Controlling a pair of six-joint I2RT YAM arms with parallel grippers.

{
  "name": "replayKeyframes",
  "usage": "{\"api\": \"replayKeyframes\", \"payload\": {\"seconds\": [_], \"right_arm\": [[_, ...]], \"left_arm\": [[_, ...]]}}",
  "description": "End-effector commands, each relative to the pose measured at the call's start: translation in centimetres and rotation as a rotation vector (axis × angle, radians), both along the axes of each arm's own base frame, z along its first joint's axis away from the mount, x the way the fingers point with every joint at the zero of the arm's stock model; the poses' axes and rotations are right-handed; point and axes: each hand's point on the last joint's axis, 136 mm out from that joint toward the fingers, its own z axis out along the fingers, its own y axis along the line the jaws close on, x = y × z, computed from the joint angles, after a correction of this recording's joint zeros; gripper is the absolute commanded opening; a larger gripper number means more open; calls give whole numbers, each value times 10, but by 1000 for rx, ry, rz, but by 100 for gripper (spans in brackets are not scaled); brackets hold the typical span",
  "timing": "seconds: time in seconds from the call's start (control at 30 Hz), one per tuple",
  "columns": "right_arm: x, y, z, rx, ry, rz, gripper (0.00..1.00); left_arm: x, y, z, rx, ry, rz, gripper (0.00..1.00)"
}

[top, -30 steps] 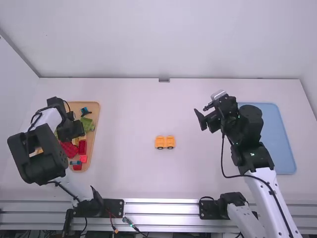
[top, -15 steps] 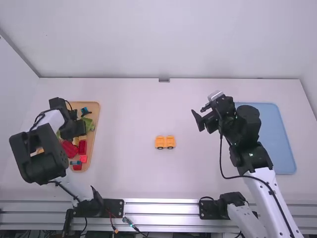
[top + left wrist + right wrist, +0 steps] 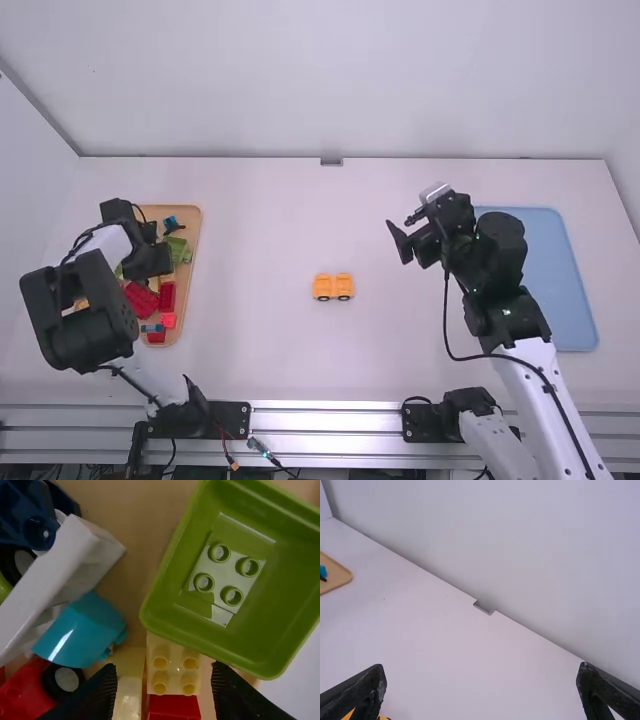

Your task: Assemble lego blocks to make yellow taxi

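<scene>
My left gripper (image 3: 158,262) is over the tray of blocks at the table's left. In the left wrist view the left gripper (image 3: 165,692) is open, its fingers either side of a pale yellow four-stud block (image 3: 174,666) without visibly touching it. That block lies beside a green bin piece (image 3: 280,595) and a red block (image 3: 173,706). The orange-yellow wheeled car base (image 3: 333,287) stands at mid-table. My right gripper (image 3: 404,242) is held above the table, right of the base; in the right wrist view this right gripper (image 3: 482,687) is open with nothing between its fingers.
The wooden tray (image 3: 196,225) also holds red blocks (image 3: 167,297), a teal piece (image 3: 82,630), a white piece (image 3: 55,580) and a dark blue one (image 3: 27,515). A blue tray (image 3: 560,270) lies at the right, partly behind the right arm.
My left gripper has shifted slightly over the tray. The right gripper moved a little left, then held still. The car base has stayed in place.
</scene>
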Motion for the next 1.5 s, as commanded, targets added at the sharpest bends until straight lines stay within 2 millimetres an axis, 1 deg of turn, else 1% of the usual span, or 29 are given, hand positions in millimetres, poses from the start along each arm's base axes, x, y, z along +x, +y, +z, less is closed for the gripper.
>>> {"api": "replayKeyframes", "payload": {"seconds": [0.0, 0.1, 0.2, 0.23, 0.27, 0.3, 0.6, 0.67, 0.73, 1.03, 1.1, 1.37, 1.47], "right_arm": [[1, 1, 18, 7, -39, 3, 99], [1, 1, 18, 7, -39, 3, 99], [1, 2, 18, 9, -37, 3, 99], [1, 2, 18, 10, -36, 3, 99], [1, 1, 18, 9, -37, 2, 99], [1, 2, 18, 9, -37, 3, 99], [1, 2, 17, 6, -34, 4, 99], [3, 2, 15, 6, -31, 4, 99], [6, 2, 13, 6, -26, 3, 99], [17, 5, 7, 7, -19, 4, 99], [18, 5, 8, 9, -22, 5, 99], [17, 5, 11, 17, -28, 4, 99], [16, 5, 12, 17, -30, 4, 99]], "left_arm": [[-2, -9, -1, -45, 14, 6, 48], [2, -11, 3, -48, 10, 8, 48], [10, -23, 4, -89, -22, -36, 50], [10, -24, 4, -94, -24, -44, 50], [12, -31, 5, -130, -39, -79, 50], [12, -32, 5, -132, -38, -78, 49], [2, -28, -4, -106, -5, -27, 49], [-4, -19, -8, -57, 21, 29, 49], [-7, -16, -10, -38, 35, 45, 49], [-10, -17, -16, -37, 34, 45, 50], [-12, -15, -18, -34, 34, 52, 49], [-13, -17, -29, -25, 13, 46, 49], [-13, -17, -31, -22, 8, 46, 47]]}}
